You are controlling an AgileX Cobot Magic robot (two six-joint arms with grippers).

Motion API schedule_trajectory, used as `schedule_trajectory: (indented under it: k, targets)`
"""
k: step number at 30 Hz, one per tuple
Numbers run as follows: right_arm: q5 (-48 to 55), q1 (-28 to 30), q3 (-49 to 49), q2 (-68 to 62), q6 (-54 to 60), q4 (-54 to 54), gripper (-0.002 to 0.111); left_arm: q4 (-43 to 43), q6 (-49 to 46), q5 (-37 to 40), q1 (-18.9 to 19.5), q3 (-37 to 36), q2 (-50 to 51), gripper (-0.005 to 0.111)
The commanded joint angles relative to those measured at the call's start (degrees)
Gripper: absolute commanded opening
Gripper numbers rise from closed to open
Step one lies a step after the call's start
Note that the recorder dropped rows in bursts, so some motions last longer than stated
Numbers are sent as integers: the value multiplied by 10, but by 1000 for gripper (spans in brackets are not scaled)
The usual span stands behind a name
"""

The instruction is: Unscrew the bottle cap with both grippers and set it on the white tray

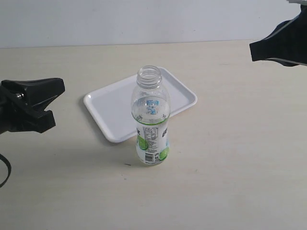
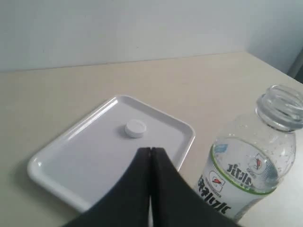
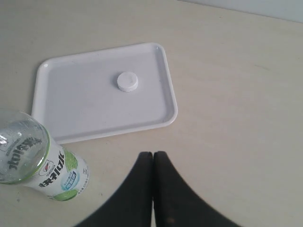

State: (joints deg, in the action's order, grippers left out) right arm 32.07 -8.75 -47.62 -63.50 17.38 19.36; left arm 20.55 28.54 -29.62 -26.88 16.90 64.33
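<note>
left gripper (image 2: 150, 150) and right gripper (image 3: 153, 153), both pinched together and empty, flank my exterior frame's edges, with the bottle cap (image 3: 128, 81) flat on the white tray (image 3: 85, 109) mid-frame.

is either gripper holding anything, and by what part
Nothing: left gripper and right gripper are shut, empty; the bottle cap lies on the white tray.

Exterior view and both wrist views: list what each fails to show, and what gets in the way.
Exterior view: the cap is hidden; the bottle blocks the middle of the tray.
Exterior view: the label's fine print is too small to read.
Left wrist view: the bottle's base is cut off by the bottom edge.
Right wrist view: the bottle's neck is cut off by the left edge.
</note>
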Motion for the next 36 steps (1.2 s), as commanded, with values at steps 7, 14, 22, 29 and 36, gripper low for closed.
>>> schedule_trajectory:
  k: [7,14,22,29,36]
  targets:
    - [-3,1,2,9,5,2,0,-6,5,6,0,-2,-10,0]
    - [-6,1,2,9,5,2,0,-5,-40,5,0,-2,-10,0]
    - [-6,1,2,9,5,2,0,-23,-41,129,0,-2,-82,0]
    - [-6,1,2,9,5,2,0,-21,-41,322,41,-2,-245,0]
    - [-6,1,2,9,4,2,0,-12,-41,409,60,-18,-430,0]
